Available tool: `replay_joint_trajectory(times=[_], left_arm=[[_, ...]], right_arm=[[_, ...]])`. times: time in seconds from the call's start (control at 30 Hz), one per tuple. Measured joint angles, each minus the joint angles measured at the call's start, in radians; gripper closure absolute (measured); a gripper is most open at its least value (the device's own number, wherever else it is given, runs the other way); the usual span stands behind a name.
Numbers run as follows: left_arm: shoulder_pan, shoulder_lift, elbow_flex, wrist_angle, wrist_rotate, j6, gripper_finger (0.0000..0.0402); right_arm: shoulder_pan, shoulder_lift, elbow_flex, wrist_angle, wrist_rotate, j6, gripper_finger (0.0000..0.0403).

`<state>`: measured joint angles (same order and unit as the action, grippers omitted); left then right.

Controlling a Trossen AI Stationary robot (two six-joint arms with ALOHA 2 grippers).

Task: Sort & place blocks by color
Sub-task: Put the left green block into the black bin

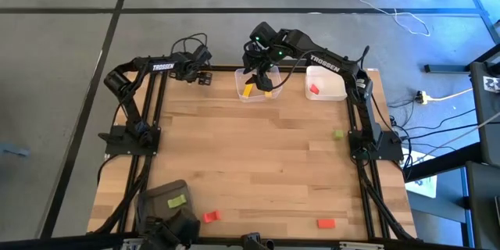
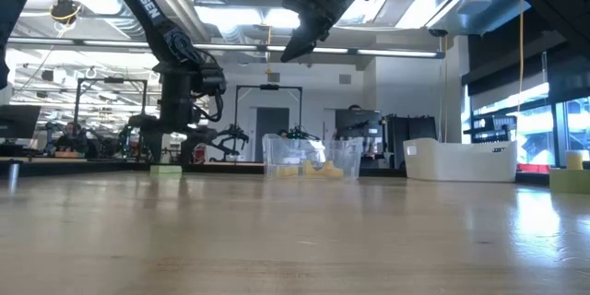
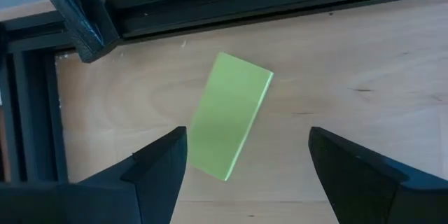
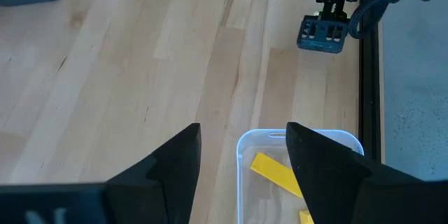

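A light green block (image 3: 227,115) lies flat on the table near its far left corner, also seen in the low view (image 2: 166,171). My left gripper (image 3: 248,141) hangs open just above it, one finger on either side, touching nothing; the high view (image 1: 201,76) shows the gripper covering the block. My right gripper (image 1: 262,72) is open with nothing between its fingers, high above the clear bin (image 1: 254,87), which holds yellow blocks (image 4: 276,170). A white bin (image 1: 324,86) holds a red block (image 1: 314,89). Loose on the table lie a green block (image 1: 338,133) and two red blocks (image 1: 211,216) (image 1: 326,223).
A dark grey container (image 1: 166,197) at the near left corner holds a green block (image 1: 176,201). Black frame rails (image 3: 210,3) run along the table's far and left edges close to my left gripper. Bare wood spans the table's middle (image 1: 258,156).
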<state>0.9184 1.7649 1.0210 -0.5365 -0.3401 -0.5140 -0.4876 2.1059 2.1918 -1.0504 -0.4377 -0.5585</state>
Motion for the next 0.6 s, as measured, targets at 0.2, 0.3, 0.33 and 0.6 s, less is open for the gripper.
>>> replay_joint_trajectory(times=[0.2,0.3,0.33,0.6], left_arm=[[0.001,0.000,0.000,0.001,-0.059,-0.030,0.0113],[0.006,0.000,0.000,-0.005,-0.084,-0.031,0.0113],[0.010,0.000,0.000,-0.010,-0.080,-0.031,0.0113],[0.026,0.019,0.000,-0.032,-0.037,-0.035,0.0113]], right_arm=[[0.000,0.000,0.000,0.000,0.000,0.000,0.0192],[0.000,0.000,0.000,0.000,0.000,0.000,0.0192],[0.000,0.000,0.000,0.000,0.000,0.000,0.0192],[0.000,0.000,0.000,0.000,0.000,0.000,0.0192]])
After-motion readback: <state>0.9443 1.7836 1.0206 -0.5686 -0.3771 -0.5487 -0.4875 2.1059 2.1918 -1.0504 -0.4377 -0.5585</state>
